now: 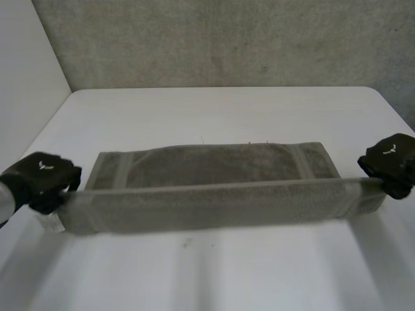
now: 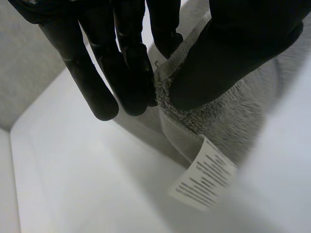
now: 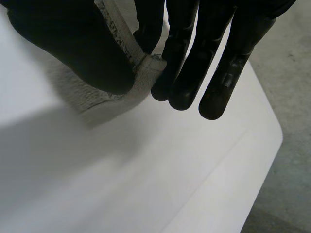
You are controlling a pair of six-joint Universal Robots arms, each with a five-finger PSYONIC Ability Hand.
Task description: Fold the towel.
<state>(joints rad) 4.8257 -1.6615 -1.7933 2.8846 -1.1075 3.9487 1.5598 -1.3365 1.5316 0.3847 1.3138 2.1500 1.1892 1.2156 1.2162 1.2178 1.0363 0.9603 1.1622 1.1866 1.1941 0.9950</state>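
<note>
A grey-green towel (image 1: 214, 184) lies across the white table (image 1: 214, 110), its near edge lifted and stretched taut between my two hands. My left hand (image 1: 40, 178) pinches the towel's near left corner (image 2: 167, 77) between thumb and fingers (image 2: 133, 82); a white care label (image 2: 204, 179) hangs from that corner. At the other end my right hand (image 1: 389, 162) pinches the near right corner (image 3: 146, 73) between thumb and fingers (image 3: 187, 73). The far part of the towel rests flat on the table.
A grey wall (image 1: 227, 39) stands behind the table's far edge. A lighter wall (image 1: 26, 65) runs along the left side. Beyond the table's right edge lies grey floor (image 3: 291, 145). Bare tabletop spreads in front of the towel and behind it.
</note>
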